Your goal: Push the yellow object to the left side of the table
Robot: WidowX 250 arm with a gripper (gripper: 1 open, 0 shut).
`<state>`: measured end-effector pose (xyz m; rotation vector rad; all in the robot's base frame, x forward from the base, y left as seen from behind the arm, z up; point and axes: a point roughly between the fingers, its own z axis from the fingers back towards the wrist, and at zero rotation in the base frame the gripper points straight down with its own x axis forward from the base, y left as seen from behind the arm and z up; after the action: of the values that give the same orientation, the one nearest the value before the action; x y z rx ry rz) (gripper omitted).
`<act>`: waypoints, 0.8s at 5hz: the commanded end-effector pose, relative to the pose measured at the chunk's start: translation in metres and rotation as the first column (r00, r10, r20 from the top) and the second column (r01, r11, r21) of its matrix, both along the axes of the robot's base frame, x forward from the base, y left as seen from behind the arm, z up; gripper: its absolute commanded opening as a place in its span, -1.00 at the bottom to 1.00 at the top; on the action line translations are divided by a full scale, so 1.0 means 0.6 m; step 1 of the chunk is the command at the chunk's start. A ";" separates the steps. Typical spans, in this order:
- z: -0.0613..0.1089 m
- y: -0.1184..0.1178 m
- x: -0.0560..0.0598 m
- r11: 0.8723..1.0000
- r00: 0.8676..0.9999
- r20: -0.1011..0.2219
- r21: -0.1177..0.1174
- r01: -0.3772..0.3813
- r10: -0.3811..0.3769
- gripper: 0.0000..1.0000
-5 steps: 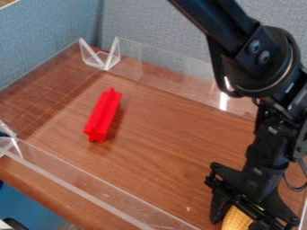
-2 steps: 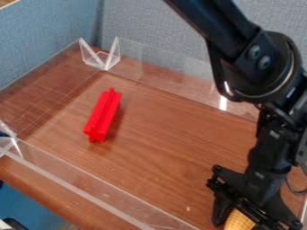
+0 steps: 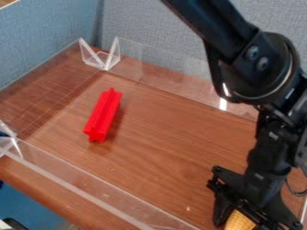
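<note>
Here the table [image 3: 180, 126] is a dark reddish-brown wood-grain surface bounded by low clear acrylic walls [image 3: 72, 184]. At the far left corner, folded clear wall pieces [image 3: 102, 56] stand upright on the edge. A grey-blue partition [image 3: 144, 27] rises behind the far side.

Left of centre, a red block [image 3: 103, 114] lies flat on the wood, its long axis running from near-left to far-right. It is long, ridged and stands apart from every wall. The wood around it is bare.

To the right, the black arm [image 3: 246, 58] enters from the top of the view and descends along the right edge. A large round joint housing sits at upper right; below it a slimmer link drops toward the near right corner.

At the near right corner, the gripper [image 3: 242, 214] points steeply down at the table. Its black fingers [image 3: 222, 205] are drawn together, with no visible gap wider than the item between them. The corn [image 3: 241, 218] appears as a small yellow ribbed patch at the fingertips, low on the table and partly hidden by the fingers. Whether the fingers clamp the corn or merely rest against it cannot be determined. The corn lies well apart from the block, on the opposite side of the table.
</note>
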<state>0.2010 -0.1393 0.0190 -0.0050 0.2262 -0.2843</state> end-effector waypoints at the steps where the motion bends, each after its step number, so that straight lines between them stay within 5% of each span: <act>1: 0.000 -0.010 -0.020 0.999 0.999 -0.023 0.001 0.045 -0.045 -1.00; 3: -0.001 -0.012 -0.023 0.998 0.997 -0.044 0.002 0.056 -0.056 -1.00; 4: 0.030 -0.004 -0.021 0.999 0.998 -0.012 -0.002 0.054 -0.054 -1.00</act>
<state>0.1907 -0.1357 0.0284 0.0025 0.2545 -0.3071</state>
